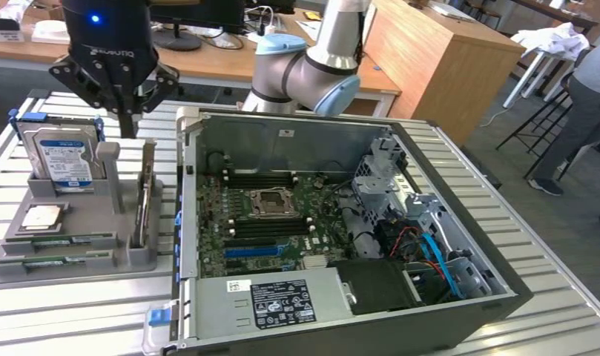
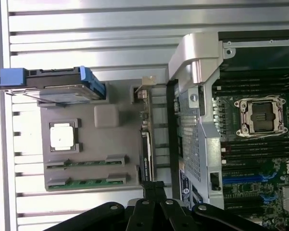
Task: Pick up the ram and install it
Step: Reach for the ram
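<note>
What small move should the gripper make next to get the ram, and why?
Probably carry the gripper along the grey holder until it hangs over a ram stick. It is shut and seems empty, above the holder near the hard drive, while both ram sticks lie untouched in their slots at the holder's other end.

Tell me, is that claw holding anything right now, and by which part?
Nothing is held. The claw is shut on nothing above the grey tray, where the ram sticks lie in their slots.
</note>
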You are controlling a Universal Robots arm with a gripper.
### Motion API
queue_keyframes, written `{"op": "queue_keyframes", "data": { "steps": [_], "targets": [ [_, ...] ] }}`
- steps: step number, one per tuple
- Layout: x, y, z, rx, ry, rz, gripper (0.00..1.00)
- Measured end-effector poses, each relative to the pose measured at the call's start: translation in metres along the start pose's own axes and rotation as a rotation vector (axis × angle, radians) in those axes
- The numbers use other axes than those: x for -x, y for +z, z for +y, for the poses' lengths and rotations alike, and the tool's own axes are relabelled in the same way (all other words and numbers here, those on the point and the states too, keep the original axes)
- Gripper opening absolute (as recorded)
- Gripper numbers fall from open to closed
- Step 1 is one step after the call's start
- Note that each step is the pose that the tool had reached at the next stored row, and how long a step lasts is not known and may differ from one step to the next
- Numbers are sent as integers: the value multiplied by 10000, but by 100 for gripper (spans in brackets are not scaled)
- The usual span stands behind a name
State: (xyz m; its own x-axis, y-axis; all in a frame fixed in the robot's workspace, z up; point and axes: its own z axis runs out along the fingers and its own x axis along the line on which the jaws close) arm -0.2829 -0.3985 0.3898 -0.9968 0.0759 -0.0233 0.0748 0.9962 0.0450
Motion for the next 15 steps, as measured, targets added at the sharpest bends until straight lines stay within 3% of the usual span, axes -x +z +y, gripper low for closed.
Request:
{"op": "queue_keyframes", "data": {
  "steps": [15],
  "targets": [
    [-405, 2, -26, 1, 2, -1, 10]
  ]
}}
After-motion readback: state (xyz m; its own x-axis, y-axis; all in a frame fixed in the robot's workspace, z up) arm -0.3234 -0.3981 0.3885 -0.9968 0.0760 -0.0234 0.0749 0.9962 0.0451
